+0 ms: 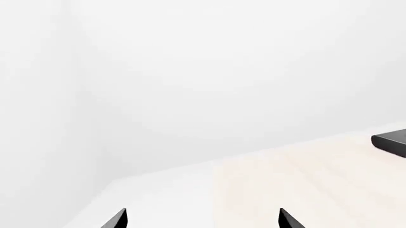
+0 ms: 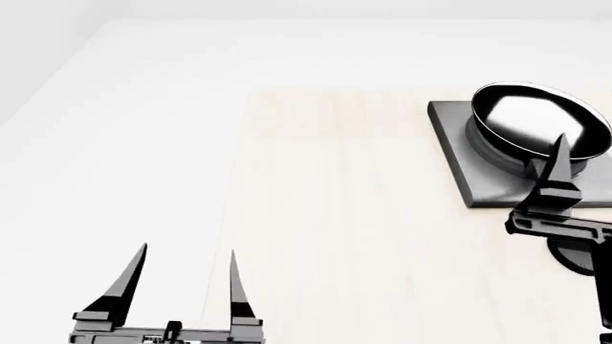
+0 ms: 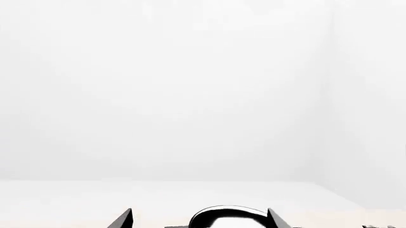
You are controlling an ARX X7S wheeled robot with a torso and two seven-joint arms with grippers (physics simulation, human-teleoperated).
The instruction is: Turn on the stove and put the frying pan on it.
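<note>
Head view: round glossy black frying pan (image 2: 540,125) sits on flat dark grey stove slab (image 2: 459,154); left gripper (image 2: 186,276) wide apart, empty; right gripper (image 2: 557,161) just beside pan, spread unclear.

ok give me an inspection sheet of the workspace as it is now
surface: pale wooden tabletop inside a white border.
job's things: round black glossy frying pan sits on the flat dark grey square stove; its handle and the knob are hidden by the right arm.
clutter: nothing seen.
grippers: left gripper open, holding nothing, low over the table's near left; right gripper just in front of the pan, jaw state unclear.
cables: nothing seen.
surroundings: plain white walls.
</note>
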